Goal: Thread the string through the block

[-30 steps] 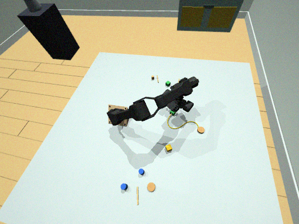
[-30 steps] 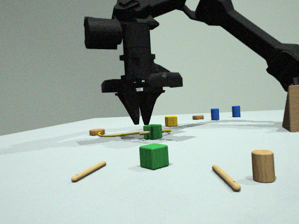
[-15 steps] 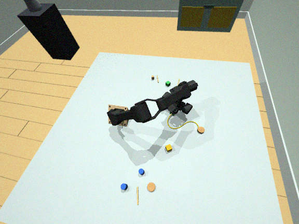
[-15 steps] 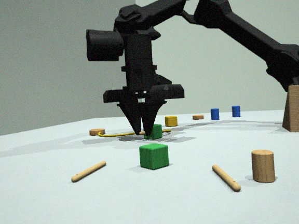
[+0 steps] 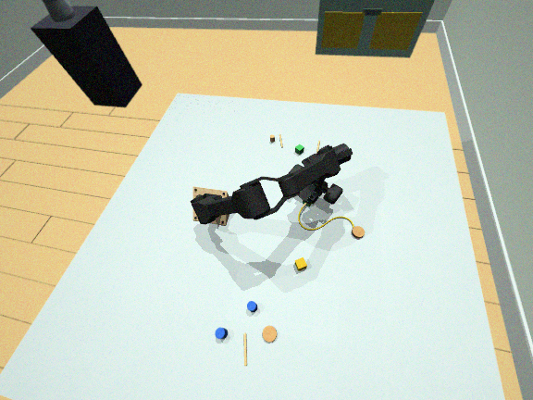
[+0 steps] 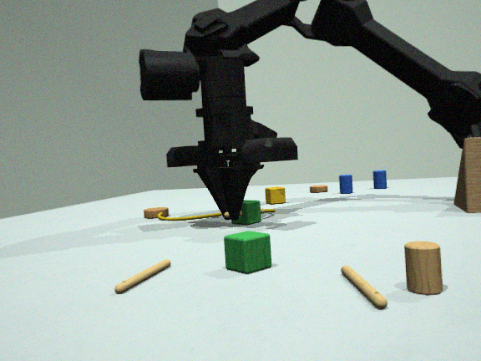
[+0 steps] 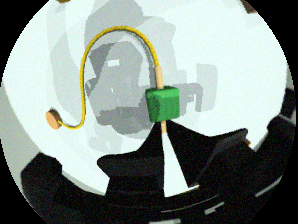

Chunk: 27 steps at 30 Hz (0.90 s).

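Observation:
The green block with the hole (image 6: pixel 254 211) (image 7: pixel 164 104) stands on the table. The thin stick (image 6: pixel 226 216) (image 7: pixel 159 77) lies through it: its string end sticks out on one side, its bare tip on the other. The yellow string (image 5: pixel 309 229) (image 6: pixel 188 218) (image 7: pixel 82 80) curves from the stick to the round button (image 5: pixel 358 231) (image 6: pixel 156 212) (image 7: pixel 53 120), all outside the block. My gripper (image 6: pixel 232 216) (image 7: pixel 161 122) points down at table level, its fingertips shut on the stick's bare tip, close beside the block. The fingertips partly hide the tip.
Another green cube (image 5: pixel 299 149) (image 6: pixel 247 251) and two loose sticks (image 6: pixel 143 276) (image 6: pixel 363 287) lie nearby, with a wooden cylinder (image 5: pixel 272 138) (image 6: pixel 423 267). A yellow cube (image 5: pixel 301 264) (image 6: pixel 275 195), two blue cylinders (image 5: pixel 252 306) (image 5: pixel 221 333), a loose disc (image 5: pixel 269 333) and another stick (image 5: pixel 245 349) lie farther off.

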Tool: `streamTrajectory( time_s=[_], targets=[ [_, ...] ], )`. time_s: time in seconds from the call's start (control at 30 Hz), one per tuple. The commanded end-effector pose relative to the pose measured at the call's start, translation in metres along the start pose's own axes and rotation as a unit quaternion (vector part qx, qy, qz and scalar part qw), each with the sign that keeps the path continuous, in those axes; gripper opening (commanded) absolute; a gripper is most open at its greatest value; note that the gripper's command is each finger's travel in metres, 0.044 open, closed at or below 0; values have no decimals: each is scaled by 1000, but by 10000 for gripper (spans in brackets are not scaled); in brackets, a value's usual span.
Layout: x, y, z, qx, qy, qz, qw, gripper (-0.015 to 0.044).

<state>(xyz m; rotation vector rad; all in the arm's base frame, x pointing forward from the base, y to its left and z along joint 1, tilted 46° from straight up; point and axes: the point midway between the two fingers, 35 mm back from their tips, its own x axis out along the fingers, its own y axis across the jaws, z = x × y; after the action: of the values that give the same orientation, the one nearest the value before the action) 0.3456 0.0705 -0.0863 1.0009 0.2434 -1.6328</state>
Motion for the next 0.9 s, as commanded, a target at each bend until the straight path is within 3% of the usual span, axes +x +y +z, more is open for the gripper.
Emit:
streamTrajectory(
  time_s=[0.0,0.87],
  targets=[
    [0,0,0,0,0,0,1000,0],
    [1,0,-2,-17,-29,-6,999,0]
  ],
)
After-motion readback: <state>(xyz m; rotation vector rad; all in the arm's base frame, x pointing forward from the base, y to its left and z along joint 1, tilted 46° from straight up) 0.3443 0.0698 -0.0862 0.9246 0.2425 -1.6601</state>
